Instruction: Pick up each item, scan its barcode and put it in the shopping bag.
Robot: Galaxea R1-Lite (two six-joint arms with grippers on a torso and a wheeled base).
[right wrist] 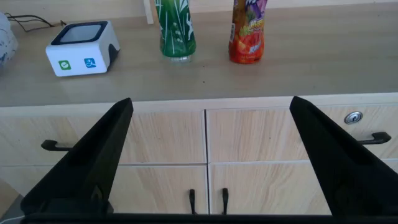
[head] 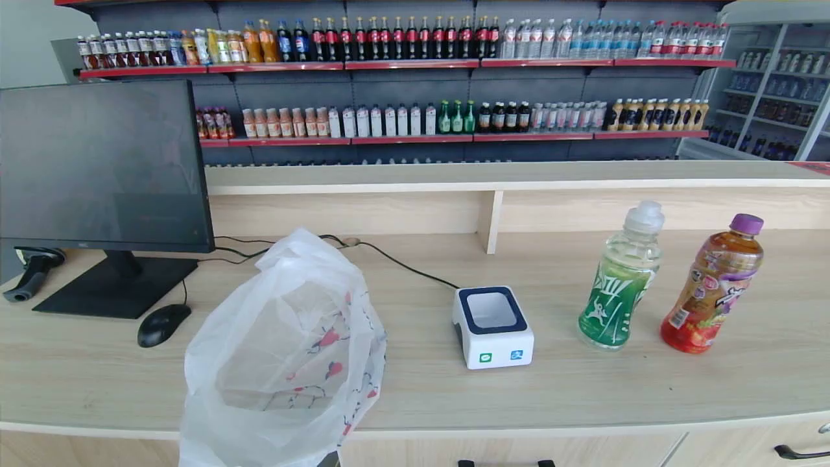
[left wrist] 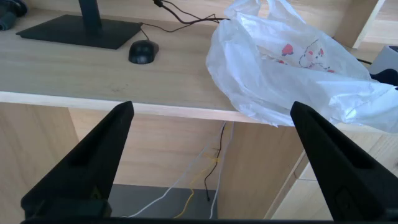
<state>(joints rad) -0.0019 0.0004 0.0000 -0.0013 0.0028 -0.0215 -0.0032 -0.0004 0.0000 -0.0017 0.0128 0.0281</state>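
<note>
Two bottles upright on table [head: 583,386], robot's right side: green-label bottle [head: 619,279], red bottle [head: 712,285], near each other, not touching. One scanner [head: 493,327] between bottles and one shopping bag [head: 285,357]. Bag bottom cut off at head-view edge. Bottle tops cut off in right wrist view. Left hand [left wrist: 211,106] wide, empty, near bag. Right hand [right wrist: 211,99] wide, empty, facing drawers [right wrist: 261,137].

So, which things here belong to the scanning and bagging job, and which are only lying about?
Belong to the job: green-label bottle, purple-capped bottle, white scanner box, shopping bag.
Just lying about: monitor, mouse, drink shelves at the back.
</note>
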